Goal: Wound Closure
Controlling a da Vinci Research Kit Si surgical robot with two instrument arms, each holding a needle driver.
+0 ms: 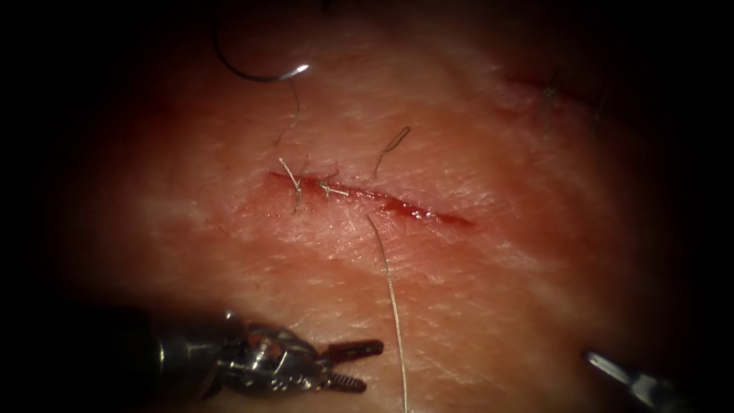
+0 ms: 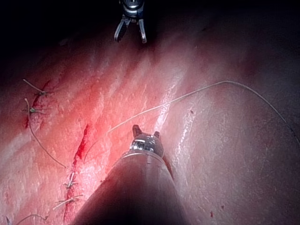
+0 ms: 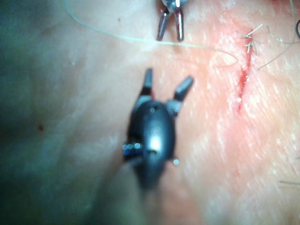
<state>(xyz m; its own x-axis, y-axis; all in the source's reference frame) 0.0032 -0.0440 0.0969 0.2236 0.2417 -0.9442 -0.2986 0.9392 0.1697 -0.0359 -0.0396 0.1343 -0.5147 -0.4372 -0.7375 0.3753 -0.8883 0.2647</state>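
The cut (image 1: 397, 205) runs across the tissue (image 1: 489, 291), with two stitches (image 1: 310, 185) at its left end. The curved needle (image 1: 252, 75) lies on the tissue beyond the cut's left end, and neither tool holds it. Its thread (image 1: 294, 107) runs down to the stitches. A second strand (image 1: 391, 298) leaves the cut's middle toward the near edge. My left tool (image 1: 372, 365) sits near the front left, jaws open and empty. My right tool (image 1: 592, 358) pokes in at the front right. The right wrist view shows its jaws (image 3: 168, 76) open on nothing.
A short loose thread end (image 1: 394, 141) stands just beyond the cut. An older stitched wound (image 1: 547, 92) lies at the far right. Red fluid lines the open right half of the cut (image 2: 82, 145). The long strand (image 2: 187, 96) arcs between the two tools.
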